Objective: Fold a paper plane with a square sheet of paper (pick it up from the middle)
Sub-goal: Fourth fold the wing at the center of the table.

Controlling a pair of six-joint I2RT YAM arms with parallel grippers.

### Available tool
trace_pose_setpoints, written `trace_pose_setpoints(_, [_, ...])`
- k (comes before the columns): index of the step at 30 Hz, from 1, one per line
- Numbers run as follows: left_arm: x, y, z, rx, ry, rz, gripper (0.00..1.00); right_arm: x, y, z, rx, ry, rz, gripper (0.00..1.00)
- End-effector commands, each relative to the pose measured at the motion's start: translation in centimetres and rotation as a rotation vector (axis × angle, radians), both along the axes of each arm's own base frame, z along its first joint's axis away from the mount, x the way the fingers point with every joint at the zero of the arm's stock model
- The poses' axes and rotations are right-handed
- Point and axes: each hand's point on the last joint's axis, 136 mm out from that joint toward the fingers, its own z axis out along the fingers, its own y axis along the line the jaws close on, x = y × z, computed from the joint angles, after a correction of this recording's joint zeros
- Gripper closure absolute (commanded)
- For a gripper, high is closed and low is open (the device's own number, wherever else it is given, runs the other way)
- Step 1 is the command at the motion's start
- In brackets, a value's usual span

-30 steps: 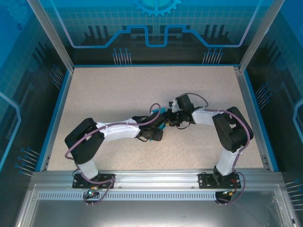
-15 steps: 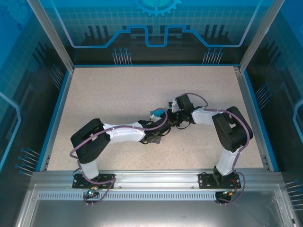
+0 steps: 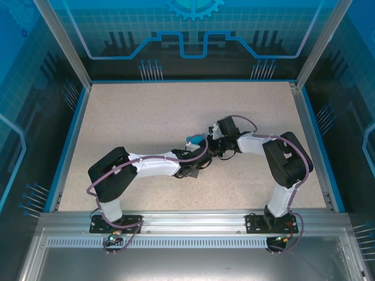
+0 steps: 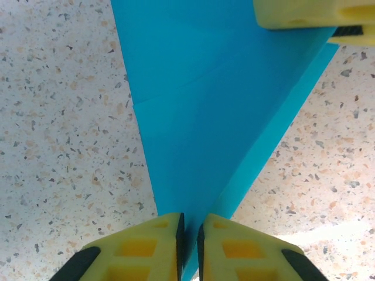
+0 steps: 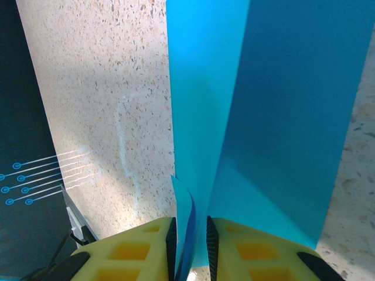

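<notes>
The square sheet of paper (image 3: 195,139) is bright cyan, folded into a creased pointed shape and held up just above the middle of the table between both arms. In the left wrist view the paper (image 4: 205,99) narrows down to a point that sits between the yellow fingers of my left gripper (image 4: 190,246), which is closing on it. The right gripper's yellow finger (image 4: 304,13) shows at the paper's far corner. In the right wrist view the folded layers of the paper (image 5: 258,117) run down into my right gripper (image 5: 190,246), partly open around it.
The speckled beige table (image 3: 146,111) is bordered by a blue rim and aluminium posts (image 3: 61,44). A dark wall panel with blue lines (image 5: 23,146) stands beside the table edge. A faint white scuff (image 5: 123,146) marks the surface.
My left arm shifted its wrist toward the paper and its jaws are closing on the paper's point. The cyan paper still shows as a small patch in the top view. The right arm kept still.
</notes>
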Motion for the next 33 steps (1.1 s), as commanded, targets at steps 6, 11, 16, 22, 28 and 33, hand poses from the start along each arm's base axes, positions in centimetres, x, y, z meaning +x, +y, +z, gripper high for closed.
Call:
trace_pose_setpoints(6, [-0.1, -0.1, 0.2, -0.007, -0.004, 0.040, 0.89, -0.2, -0.1, 0.6, -0.006, -0.004, 0.015, 0.75])
trace_pose_setpoints(11, [-0.3, -0.2, 0.0, -0.069, 0.013, 0.061, 0.91, 0.2, -1.4, 1.5, -0.006, -0.026, -0.012, 0.72])
trace_pose_setpoints(16, [0.0, -0.4, 0.3, -0.198, 0.037, 0.067, 0.92, 0.3, -3.3, 2.8, -0.009, -0.068, -0.042, 0.67])
trace_pose_setpoints(22, [0.0, -0.3, 0.7, -0.398, 0.091, 0.044, 0.92, -0.6, -5.1, 2.4, -0.027, -0.076, -0.064, 0.59])
trace_pose_setpoints(28, [-0.1, -0.7, 0.2, -0.570, 0.177, 0.015, 0.92, -1.3, -4.4, 2.5, 0.017, -0.085, -0.044, 0.59])
trace_pose_setpoints(33, [0.1, -0.3, -0.2, -0.624, 0.219, 0.029, 0.93, -1.8, -2.8, 2.8, 0.019, -0.103, 0.007, 0.63])
